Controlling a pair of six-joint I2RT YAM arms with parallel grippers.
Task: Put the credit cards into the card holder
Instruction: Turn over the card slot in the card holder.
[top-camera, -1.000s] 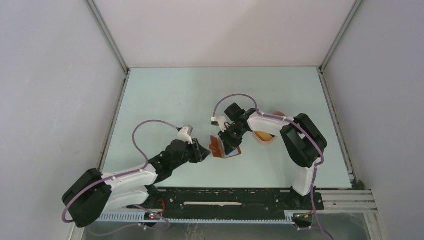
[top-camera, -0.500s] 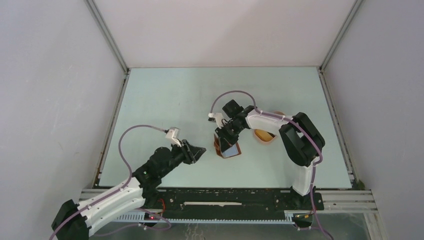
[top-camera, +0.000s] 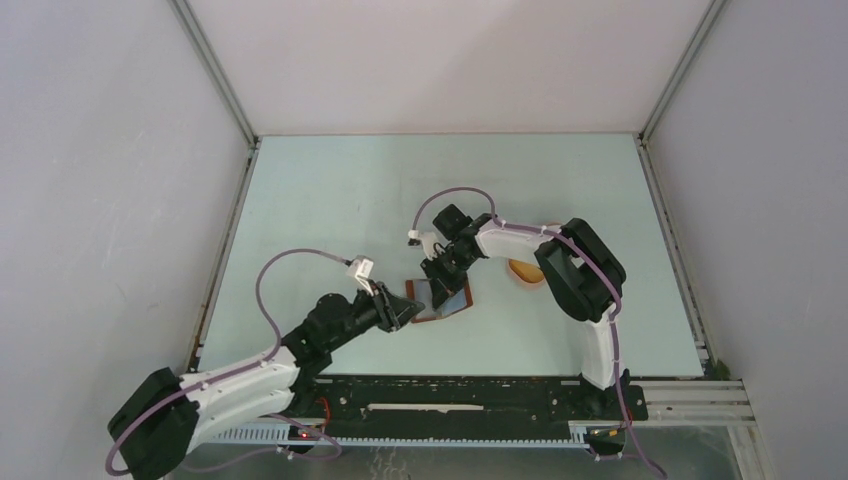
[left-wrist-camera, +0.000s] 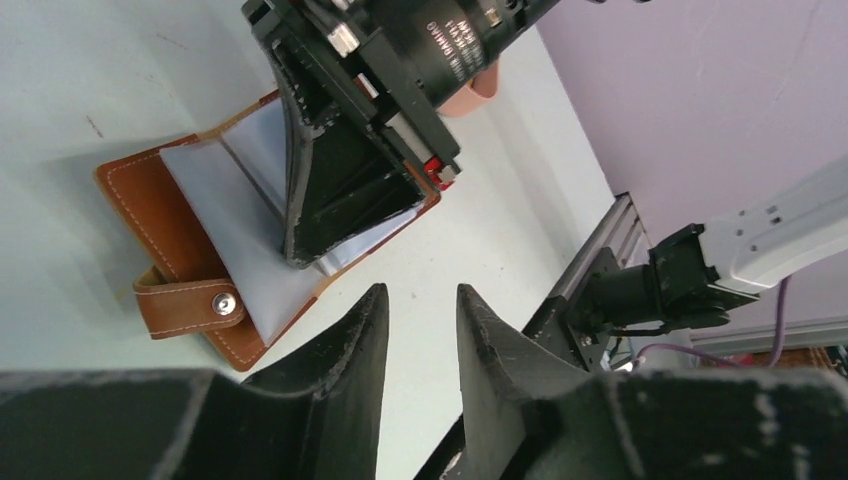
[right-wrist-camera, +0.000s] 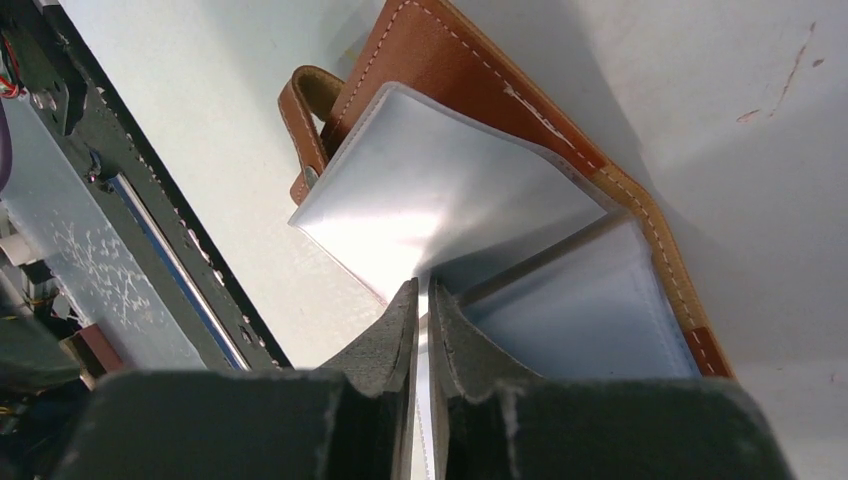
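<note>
The reddish-brown card holder (top-camera: 426, 318) lies open on the table, pale leaves up; it shows in the left wrist view (left-wrist-camera: 140, 195) with its snap tab (left-wrist-camera: 186, 306) and in the right wrist view (right-wrist-camera: 470, 60). My right gripper (top-camera: 443, 281) stands over its fold, shut (right-wrist-camera: 424, 286) on a thin pale sheet; I cannot tell whether that is a card or a sleeve. A light blue leaf (right-wrist-camera: 585, 305) lies to its right. My left gripper (top-camera: 407, 312) is open and empty (left-wrist-camera: 420, 292), just left of the holder, not touching it.
A pink oval tray (top-camera: 527, 271) with something yellow-orange in it sits right of the holder, behind the right arm; its rim shows in the left wrist view (left-wrist-camera: 482, 88). The black base rail (top-camera: 450, 395) runs along the near table edge.
The card holder has gone from tilted up to lying open on the table. The right gripper moved slightly left with it. The left gripper pulled back, then came forward to the holder's left edge.
</note>
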